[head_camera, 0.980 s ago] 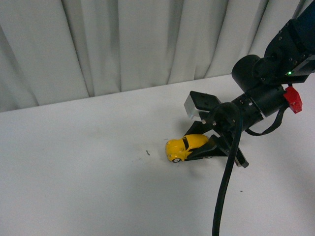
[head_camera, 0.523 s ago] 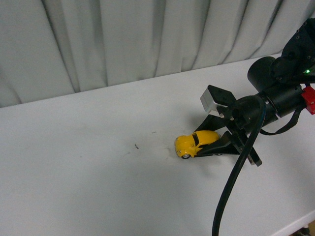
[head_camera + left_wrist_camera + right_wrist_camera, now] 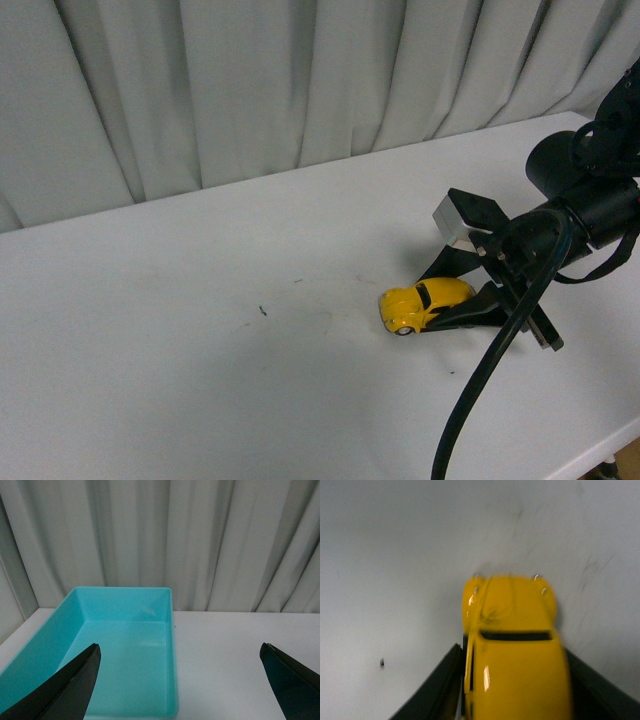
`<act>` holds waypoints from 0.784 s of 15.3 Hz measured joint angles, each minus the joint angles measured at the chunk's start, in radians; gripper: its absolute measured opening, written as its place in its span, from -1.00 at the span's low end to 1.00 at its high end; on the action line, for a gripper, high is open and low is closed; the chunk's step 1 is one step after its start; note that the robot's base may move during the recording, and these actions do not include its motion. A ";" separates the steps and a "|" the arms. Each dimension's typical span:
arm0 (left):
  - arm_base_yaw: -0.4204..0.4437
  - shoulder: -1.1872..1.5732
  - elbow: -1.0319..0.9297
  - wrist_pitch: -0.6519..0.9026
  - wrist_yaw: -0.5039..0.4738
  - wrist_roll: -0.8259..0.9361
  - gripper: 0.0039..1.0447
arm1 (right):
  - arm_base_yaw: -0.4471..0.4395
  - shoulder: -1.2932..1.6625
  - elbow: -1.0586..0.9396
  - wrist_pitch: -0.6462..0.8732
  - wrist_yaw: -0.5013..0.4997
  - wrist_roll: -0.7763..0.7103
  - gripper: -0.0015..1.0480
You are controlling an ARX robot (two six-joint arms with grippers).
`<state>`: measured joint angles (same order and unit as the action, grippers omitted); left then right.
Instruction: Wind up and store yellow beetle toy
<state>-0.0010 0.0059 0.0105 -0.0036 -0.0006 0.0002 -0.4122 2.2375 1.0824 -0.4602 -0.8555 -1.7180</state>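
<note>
The right gripper (image 3: 440, 303), arm stretched low over the counter (image 3: 200, 380), clamped the beetle (image 3: 412, 300), which sat right of centre. The left gripper (image 3: 179, 652) gaped wide above a teal bin (image 3: 60, 630).

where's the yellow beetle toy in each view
front view: yellow beetle toy right of centre on the white table, inside the right gripper.
left wrist view: not in it.
right wrist view: middle, between the black fingers.
shared landmark: those black fingers flanking it.
</note>
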 joint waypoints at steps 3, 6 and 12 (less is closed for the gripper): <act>0.000 0.000 0.000 0.000 0.000 0.000 0.88 | -0.002 -0.001 -0.015 0.021 0.020 0.011 0.90; 0.000 0.000 0.000 0.000 0.000 0.000 0.88 | -0.002 -0.001 -0.020 0.028 0.017 0.025 0.87; 0.000 0.000 0.000 0.000 0.000 0.000 0.88 | 0.000 -0.002 -0.020 0.043 0.013 0.053 0.87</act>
<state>-0.0010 0.0059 0.0105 -0.0036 -0.0002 0.0002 -0.4122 2.2356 1.0626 -0.4175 -0.8425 -1.6646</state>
